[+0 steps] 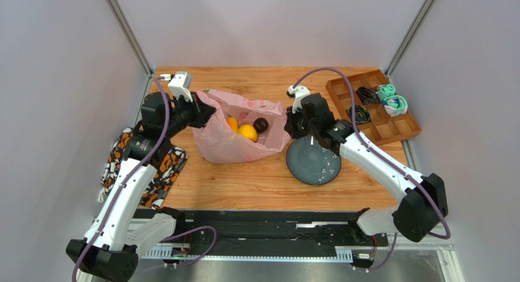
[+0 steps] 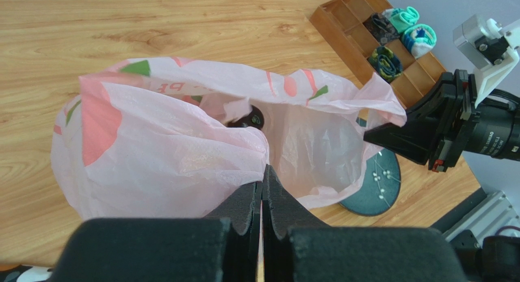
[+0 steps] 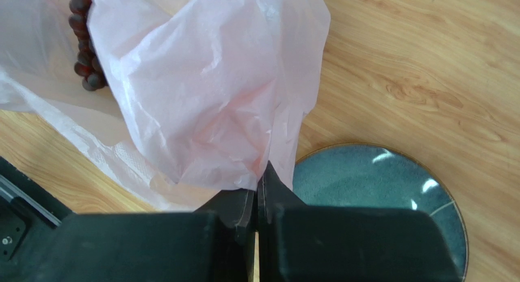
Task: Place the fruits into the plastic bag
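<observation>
Pink plastic bag (image 1: 226, 145) is sitting on the bench (image 1: 244, 187), fruits (image 1: 247, 132) inside, left tool (image 1: 204, 111) and right tool (image 1: 288, 125) both clenching its rim; thin film could be tearing if they're pulling apart

I see the crinkly translucent pink plastic bag (image 1: 223, 146) lying on the wooden table (image 1: 244, 190), its mouth stretched wide open. Inside sit a round yellow citrus (image 1: 248, 132), a dark plum-like ball (image 1: 261, 125) and dark purple grapes (image 3: 82, 26).
</observation>
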### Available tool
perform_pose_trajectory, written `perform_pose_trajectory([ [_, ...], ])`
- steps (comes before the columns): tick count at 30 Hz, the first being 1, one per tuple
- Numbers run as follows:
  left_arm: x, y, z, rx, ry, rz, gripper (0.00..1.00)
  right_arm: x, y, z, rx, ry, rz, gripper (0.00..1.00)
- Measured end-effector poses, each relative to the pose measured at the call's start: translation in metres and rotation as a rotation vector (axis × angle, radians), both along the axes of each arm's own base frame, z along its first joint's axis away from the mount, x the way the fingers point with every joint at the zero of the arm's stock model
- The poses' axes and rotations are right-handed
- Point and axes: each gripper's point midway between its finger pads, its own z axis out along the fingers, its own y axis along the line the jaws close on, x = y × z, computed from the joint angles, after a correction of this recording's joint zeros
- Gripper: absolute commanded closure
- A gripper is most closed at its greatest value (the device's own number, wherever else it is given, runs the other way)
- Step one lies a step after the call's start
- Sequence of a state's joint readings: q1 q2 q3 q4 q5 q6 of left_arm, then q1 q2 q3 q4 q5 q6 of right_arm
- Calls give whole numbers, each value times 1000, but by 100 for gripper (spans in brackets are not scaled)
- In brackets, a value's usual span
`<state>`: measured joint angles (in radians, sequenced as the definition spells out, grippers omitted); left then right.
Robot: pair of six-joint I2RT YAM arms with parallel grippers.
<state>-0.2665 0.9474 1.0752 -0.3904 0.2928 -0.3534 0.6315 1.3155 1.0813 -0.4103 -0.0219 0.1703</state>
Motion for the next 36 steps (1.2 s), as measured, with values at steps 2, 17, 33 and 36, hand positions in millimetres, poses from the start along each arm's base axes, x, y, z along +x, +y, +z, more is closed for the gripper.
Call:
perform_pose_trajectory([
  [2,5,1,3,4,9,12,100,9,7,11,-4,7,11,100],
  [17,25,26,133,-31,-208,123,100,91,37,215,171,-402,6,100],
  [33,61,3,-1,40,123,18,100,91,30,45,-65,-37,7,86],
  [36,58,3,6,35,98,10,84,91,30,53,-47,-49,4,65],
])
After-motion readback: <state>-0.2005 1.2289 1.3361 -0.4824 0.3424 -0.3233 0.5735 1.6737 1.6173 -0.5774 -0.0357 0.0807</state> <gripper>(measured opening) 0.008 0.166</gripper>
